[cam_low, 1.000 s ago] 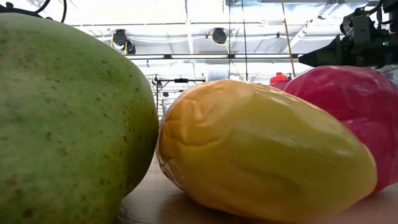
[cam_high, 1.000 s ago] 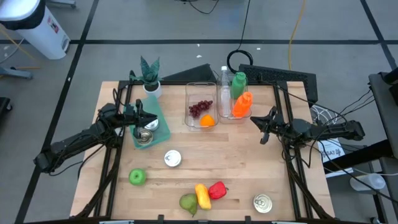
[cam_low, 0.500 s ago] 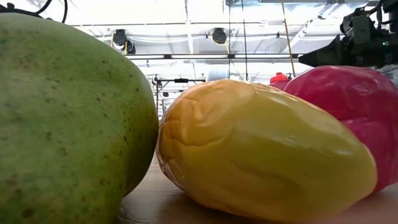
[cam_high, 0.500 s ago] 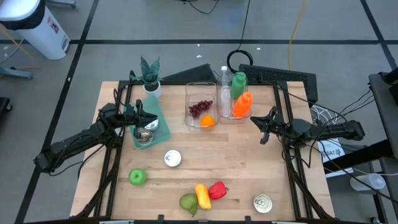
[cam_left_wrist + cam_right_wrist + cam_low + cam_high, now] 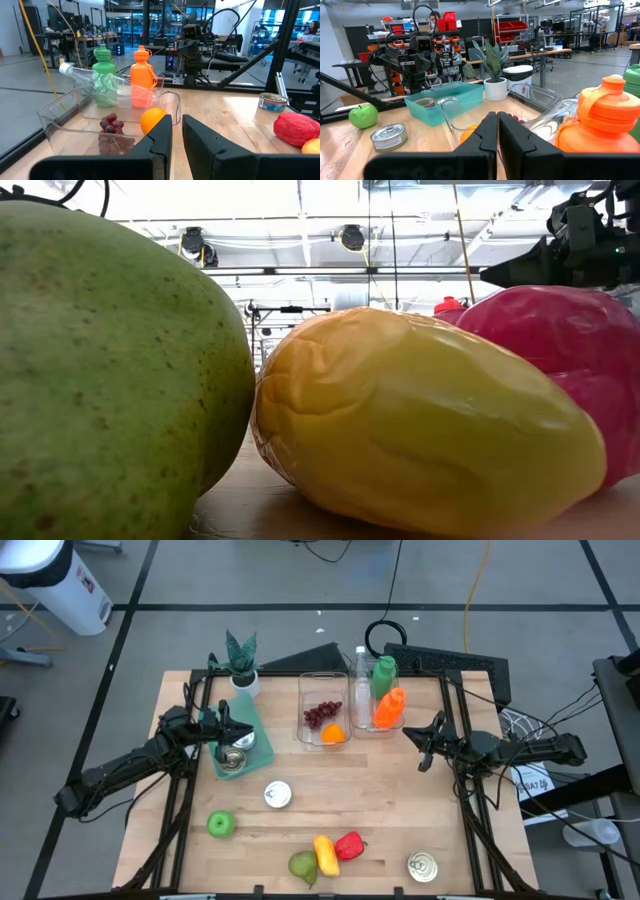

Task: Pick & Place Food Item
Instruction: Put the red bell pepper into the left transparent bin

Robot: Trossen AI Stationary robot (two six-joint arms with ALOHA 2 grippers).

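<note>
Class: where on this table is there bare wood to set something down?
Bare wood lies between the clear container, the upright can and the right gripper, and between the green apple and the teal bin. The front edge by the peppers is crowded.

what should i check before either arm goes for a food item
1. Left gripper empty: cannot tell, not quite shut, over the teal tray.
2. Right gripper empty: ok, shut, holding nothing, beside the bottles' container.
3. Jaws ready to grasp: not ok, both must open first.
4. Loose food in the open: ok, green apple stands alone; pear, yellow pepper and red pepper are bunched together.
5. Clear container has room: ok, only grapes and orange inside.
6. Which item is meant: cannot tell.
</note>
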